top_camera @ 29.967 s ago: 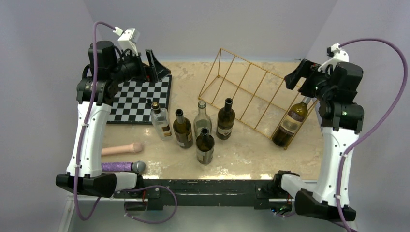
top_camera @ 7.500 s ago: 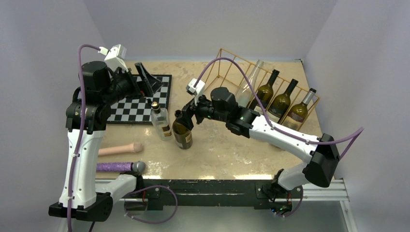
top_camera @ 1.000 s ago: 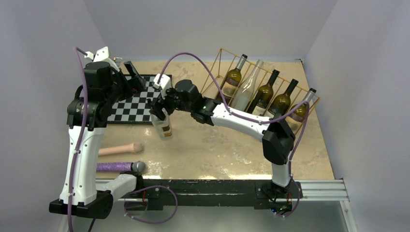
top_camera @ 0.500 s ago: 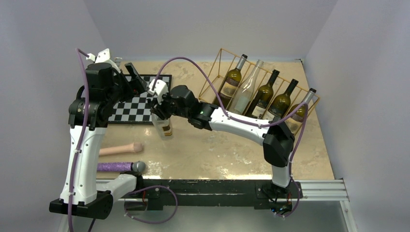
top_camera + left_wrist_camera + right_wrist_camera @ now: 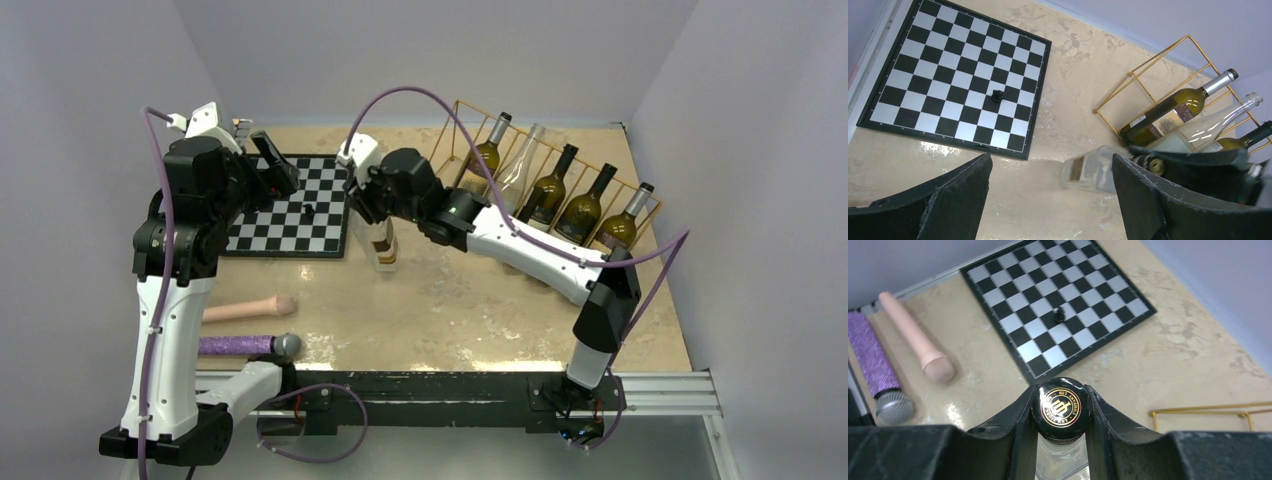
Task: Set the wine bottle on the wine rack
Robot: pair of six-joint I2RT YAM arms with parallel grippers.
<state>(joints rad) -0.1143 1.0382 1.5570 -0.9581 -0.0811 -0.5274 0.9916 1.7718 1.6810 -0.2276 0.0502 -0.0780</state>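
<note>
Top external: bottle gripped beside chessboard edge

Right end effector (image 5: 1060, 407) was clamped on the cap of the upright wine bottle (image 5: 384, 248), just beside the chessboard's (image 5: 290, 205) right edge. Open table (image 5: 450, 310) lay between it and the wine rack's (image 5: 1132, 75) left end. Left end effector (image 5: 1051, 157) hung above with its fingers spread apart.
</note>
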